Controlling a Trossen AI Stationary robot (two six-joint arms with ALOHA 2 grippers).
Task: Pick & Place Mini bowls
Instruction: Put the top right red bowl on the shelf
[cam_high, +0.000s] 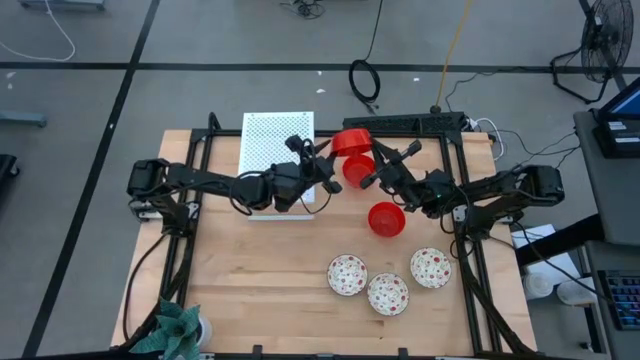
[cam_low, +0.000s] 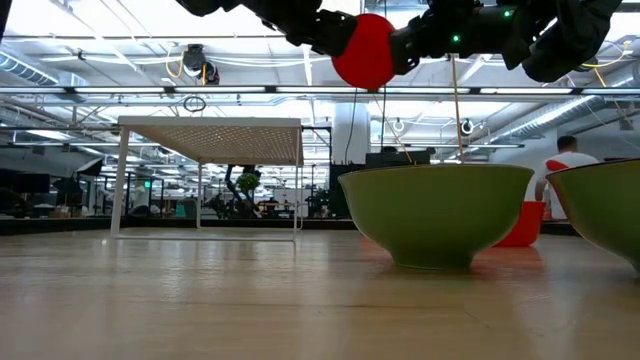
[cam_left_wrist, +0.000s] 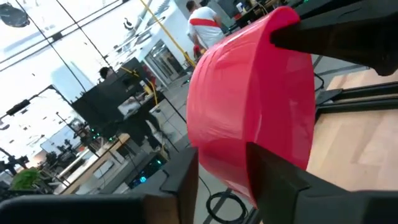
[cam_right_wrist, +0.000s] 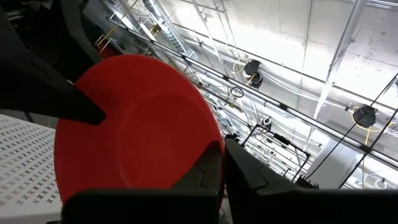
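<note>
A robotics lab or industrial workshop hall. Around the wooden tabletop lies a grey concrete floor marked with dark lines and strewn with cables. Beyond the tabletop are exposed ceiling trusses, hanging lamps, equipment racks and a person standing.

Three glossy red mini bowls: two on table, one held in the air between the grippers; three white floral bowls clustered upright near front

Red bowls (glossy); speckled white bowls
</note>
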